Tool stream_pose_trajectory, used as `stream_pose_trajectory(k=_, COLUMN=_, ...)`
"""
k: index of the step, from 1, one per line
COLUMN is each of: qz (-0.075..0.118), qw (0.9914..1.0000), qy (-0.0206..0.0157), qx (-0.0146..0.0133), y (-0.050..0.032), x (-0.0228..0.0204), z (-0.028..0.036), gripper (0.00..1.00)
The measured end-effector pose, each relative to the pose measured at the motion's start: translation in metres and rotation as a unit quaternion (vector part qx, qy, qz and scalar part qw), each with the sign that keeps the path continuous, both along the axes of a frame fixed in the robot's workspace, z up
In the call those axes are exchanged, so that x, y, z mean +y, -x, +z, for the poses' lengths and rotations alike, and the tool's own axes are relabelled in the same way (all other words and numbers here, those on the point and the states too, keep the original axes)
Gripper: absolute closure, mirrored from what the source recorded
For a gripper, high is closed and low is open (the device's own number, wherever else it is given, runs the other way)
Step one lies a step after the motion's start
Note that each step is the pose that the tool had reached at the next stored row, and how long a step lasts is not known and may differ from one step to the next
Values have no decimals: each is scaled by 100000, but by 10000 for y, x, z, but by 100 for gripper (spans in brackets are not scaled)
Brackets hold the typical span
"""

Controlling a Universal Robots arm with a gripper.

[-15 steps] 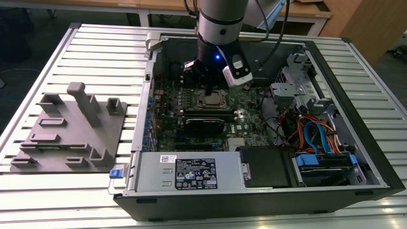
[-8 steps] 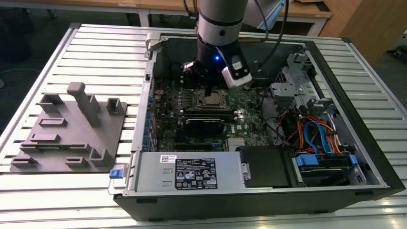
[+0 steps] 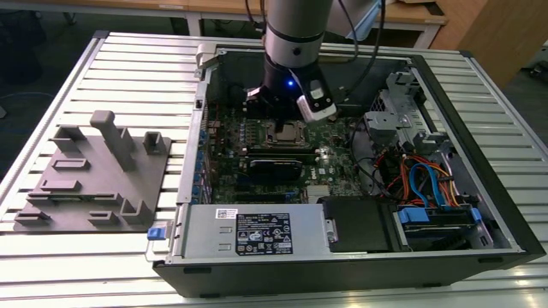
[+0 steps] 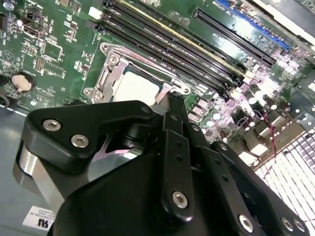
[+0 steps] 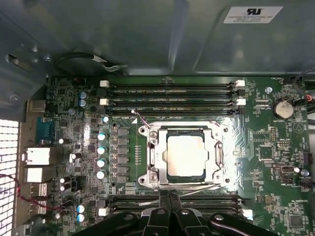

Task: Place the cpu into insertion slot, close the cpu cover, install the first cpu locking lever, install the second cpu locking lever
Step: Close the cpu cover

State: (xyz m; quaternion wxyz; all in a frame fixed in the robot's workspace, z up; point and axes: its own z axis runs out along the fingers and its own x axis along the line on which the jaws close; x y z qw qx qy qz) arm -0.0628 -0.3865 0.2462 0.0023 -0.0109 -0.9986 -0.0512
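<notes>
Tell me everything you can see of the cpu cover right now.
The cpu cover is a thin silvery metal frame with a square cut-out. It lies flat and closed on the green motherboard, and the cpu shows through the cut-out. The gripper sits at one edge; contact is unclear.

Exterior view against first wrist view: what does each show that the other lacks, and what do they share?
Exterior view: the arm, the grey fixture outside the case, the power supply. First wrist view: the cpu lying in the slot, framed by the cover, with the shut gripper beside it. Shared: the motherboard and the slot.
</notes>
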Motion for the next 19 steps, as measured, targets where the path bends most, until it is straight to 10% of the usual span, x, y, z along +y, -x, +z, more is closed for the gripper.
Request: stream_pose_trajectory(k=19, qz=0, qw=100000, qy=-233, qx=-31, y=59, x=146, z=-175, gripper=90)
